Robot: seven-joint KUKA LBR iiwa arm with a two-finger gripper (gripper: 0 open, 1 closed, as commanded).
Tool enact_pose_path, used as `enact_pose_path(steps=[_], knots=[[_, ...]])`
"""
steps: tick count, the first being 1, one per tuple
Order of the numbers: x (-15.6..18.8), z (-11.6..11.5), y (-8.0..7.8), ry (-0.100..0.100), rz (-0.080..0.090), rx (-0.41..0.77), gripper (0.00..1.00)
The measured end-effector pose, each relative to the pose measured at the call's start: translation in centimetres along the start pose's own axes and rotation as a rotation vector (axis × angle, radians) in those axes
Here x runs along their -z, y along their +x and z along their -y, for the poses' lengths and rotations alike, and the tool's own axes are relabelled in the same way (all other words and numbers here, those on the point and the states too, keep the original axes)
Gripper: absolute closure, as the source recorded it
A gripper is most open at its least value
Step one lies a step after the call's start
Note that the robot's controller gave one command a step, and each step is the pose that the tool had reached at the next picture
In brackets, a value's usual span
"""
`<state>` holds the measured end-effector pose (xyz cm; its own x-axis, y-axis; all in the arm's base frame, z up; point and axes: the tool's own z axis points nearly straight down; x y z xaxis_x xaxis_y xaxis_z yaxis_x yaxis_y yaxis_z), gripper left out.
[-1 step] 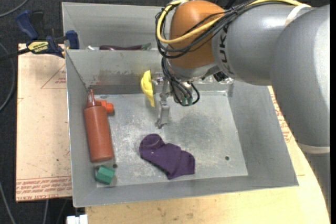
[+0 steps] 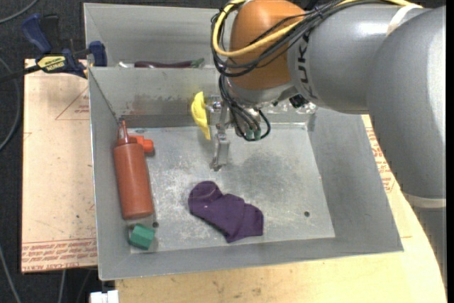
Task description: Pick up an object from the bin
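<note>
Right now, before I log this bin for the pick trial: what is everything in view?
squeeze bottle: one, reddish brown, lying along the left wall, nozzle toward the back
orange block: one, orange, right of the bottle's neck
green block: one, green, front left corner, by the bottle's base
cloth: one, purple, crumpled, front middle
curved thing: one, yellow, by the back wall, partly hidden
bin: one, grey metal
arm: one, grey with an orange cover, from the right
gripper: one, over bare floor between curved thing and cloth
</note>
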<state>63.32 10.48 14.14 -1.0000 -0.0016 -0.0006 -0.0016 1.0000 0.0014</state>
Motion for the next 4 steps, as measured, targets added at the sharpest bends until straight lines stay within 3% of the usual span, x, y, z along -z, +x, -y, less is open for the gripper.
enact_pose_path(steps=[1,2,3,4], knots=[[-3.2,0.7,4.8,-0.001,0.001,0.034,0.00],[-7.0,3.0,8.2,-0.002,0.004,0.209,1.00],[-7.1,3.0,8.2,-0.002,0.004,0.209,1.00],[8.5,1.6,8.6,-0.004,0.012,0.165,1.00]])
